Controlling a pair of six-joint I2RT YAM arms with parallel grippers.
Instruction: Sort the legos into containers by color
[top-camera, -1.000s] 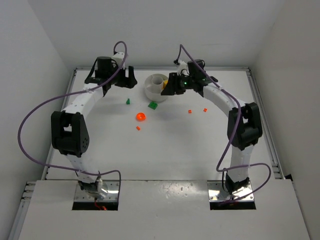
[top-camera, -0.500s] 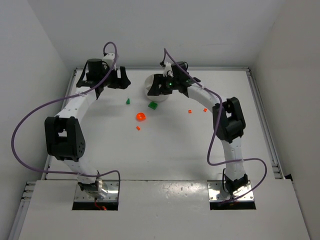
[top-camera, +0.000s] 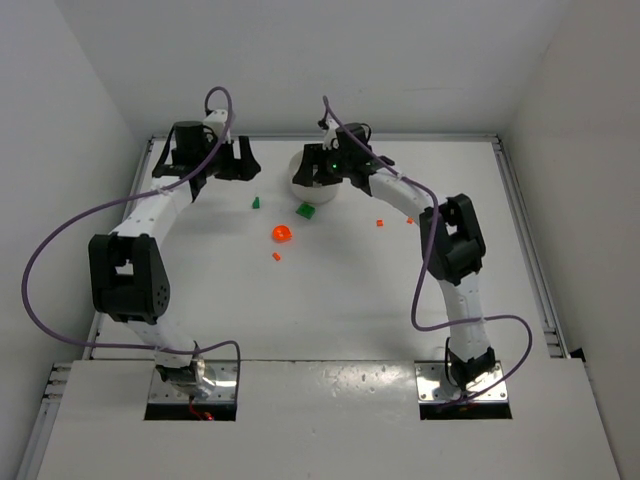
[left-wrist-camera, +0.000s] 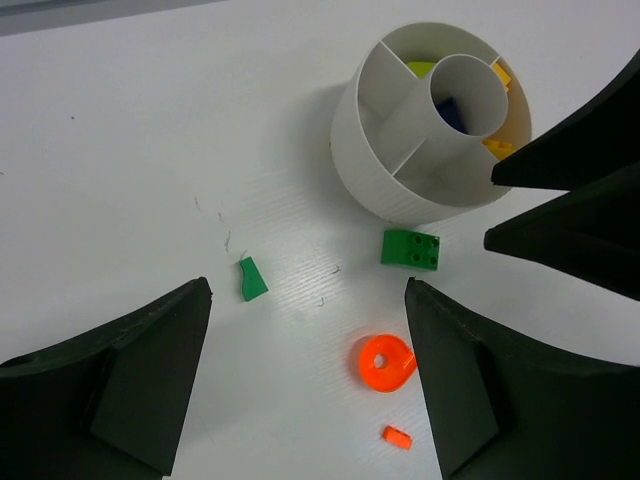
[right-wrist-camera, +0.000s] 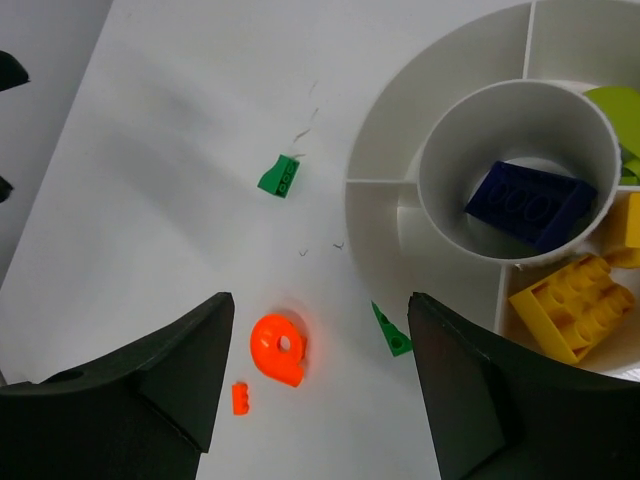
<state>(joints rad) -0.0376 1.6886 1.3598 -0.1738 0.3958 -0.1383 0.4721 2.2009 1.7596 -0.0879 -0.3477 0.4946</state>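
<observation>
Your right gripper (top-camera: 311, 171) is hovering right over the dish (top-camera: 300, 188), with its jaws spread wide and gripping nothing. Its camera is showing a dark blue brick (right-wrist-camera: 530, 205) lying in the centre well. Yellow bricks (right-wrist-camera: 572, 305) are sitting in the compartment at the well's 5 o'clock, and a lime piece (right-wrist-camera: 620, 110) in the one at 2 o'clock.

Your left gripper (top-camera: 240, 160) is hanging at the dish's 9 o'clock, well apart from it, and it too is spread wide and empty.

Seen from above, the loose pieces are lying on the table (top-camera: 350, 300). A green brick (top-camera: 306, 210) is sitting just beside the dish at its 6 o'clock. A green wedge (top-camera: 256, 203) is lying at 8 o'clock. An orange ring (top-camera: 281, 233) is lying farther out at 7 o'clock, with an orange bit (top-camera: 276, 256) just past it. Two more orange bits (top-camera: 380, 222) are lying at 4 o'clock, near your right arm.
</observation>
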